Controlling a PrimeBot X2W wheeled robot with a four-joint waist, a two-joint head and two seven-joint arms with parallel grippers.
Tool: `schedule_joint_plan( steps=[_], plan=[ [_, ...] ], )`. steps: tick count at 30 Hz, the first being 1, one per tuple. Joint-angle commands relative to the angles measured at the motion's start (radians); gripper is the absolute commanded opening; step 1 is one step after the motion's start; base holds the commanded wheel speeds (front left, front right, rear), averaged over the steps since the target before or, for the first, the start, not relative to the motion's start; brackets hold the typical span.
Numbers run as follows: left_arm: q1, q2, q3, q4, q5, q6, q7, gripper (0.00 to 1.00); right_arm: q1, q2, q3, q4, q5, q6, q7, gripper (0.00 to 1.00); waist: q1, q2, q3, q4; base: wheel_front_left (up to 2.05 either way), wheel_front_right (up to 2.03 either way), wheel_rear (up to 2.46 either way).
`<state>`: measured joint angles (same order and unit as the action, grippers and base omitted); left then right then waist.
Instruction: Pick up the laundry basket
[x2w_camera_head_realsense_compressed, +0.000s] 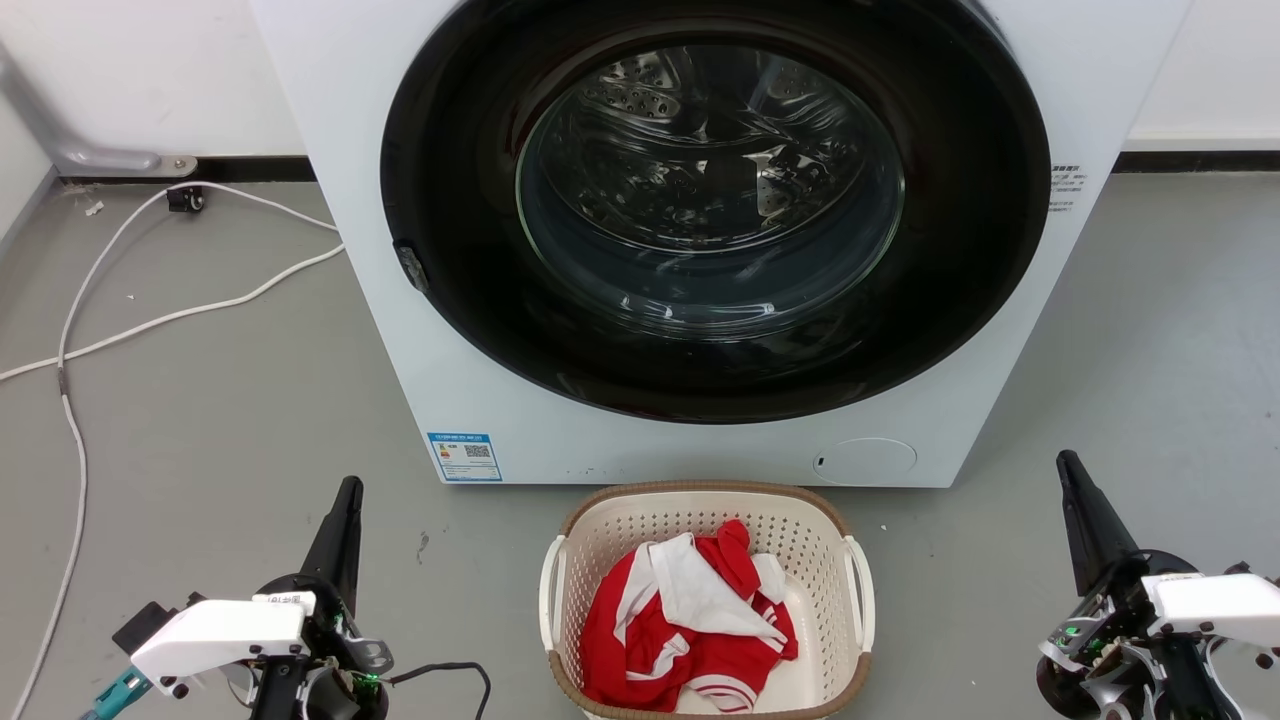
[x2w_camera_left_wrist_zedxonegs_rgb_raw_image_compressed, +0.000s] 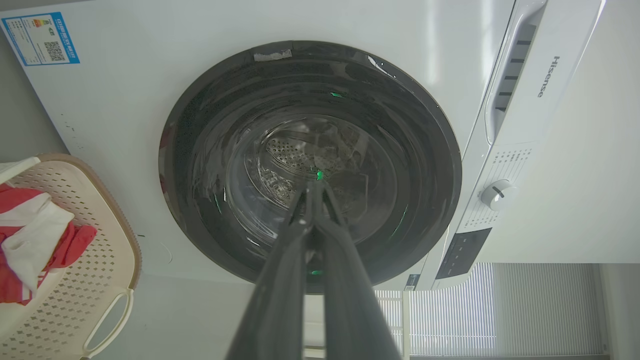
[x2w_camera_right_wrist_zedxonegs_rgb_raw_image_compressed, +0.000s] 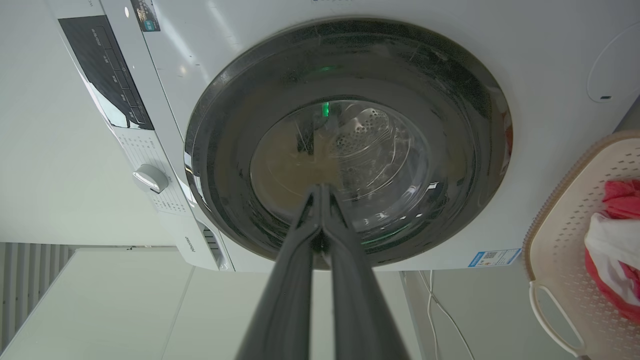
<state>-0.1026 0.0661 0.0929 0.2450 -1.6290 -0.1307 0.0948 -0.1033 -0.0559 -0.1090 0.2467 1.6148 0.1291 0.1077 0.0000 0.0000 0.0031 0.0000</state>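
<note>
While the left gripper (x2w_camera_head_realsense_compressed: 350, 492) hovers well above the floor (x2w_camera_head_realsense_compressed: 200, 450) with its two dark fingers pressed together and nothing between them, the laundry basket (x2w_camera_head_realsense_compressed: 620, 540) stands to its right, on the floor just in front of the washing machine (x2w_camera_head_realsense_compressed: 480, 380) and between the two arms. The left handle (x2w_camera_head_realsense_compressed: 548, 590) and the right handle (x2w_camera_head_realsense_compressed: 862, 590) each face outward toward the gripper on that side. The basket's longer run seems to go from left to right, though its near end is cut off. A red and white garment (x2w_camera_head_realsense_compressed: 690, 620) lies inside. Further right, the right gripper (x2w_camera_head_realsense_compressed: 1066, 465) also has its fingers pressed together and empty, about as far off as the left, so neither arm looks nearer; each would have to swing inward to its own handle. The floor is smooth and grey, with a white cable (x2w_camera_head_realsense_compressed: 150, 320) trailing along its left side toward the wall.
</note>
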Motion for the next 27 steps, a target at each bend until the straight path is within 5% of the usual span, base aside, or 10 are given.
schedule_joint_plan(
  steps=[1,27],
  plan=[
    [-0.009,-0.001,0.003,0.001,0.006,0.000,0.006,0.00,-0.011,0.004,-0.002,0.001,-0.007,0.003,0.004,0.00,0.0000,0.0000,0.000,0.000,0.00,0.00,0.00],
    [-0.010,-0.005,0.009,0.002,0.011,0.000,0.009,0.00,-0.011,0.004,-0.003,0.001,-0.006,0.003,0.004,0.00,0.0000,0.0000,0.000,0.000,0.00,0.00,0.00]
  ],
)
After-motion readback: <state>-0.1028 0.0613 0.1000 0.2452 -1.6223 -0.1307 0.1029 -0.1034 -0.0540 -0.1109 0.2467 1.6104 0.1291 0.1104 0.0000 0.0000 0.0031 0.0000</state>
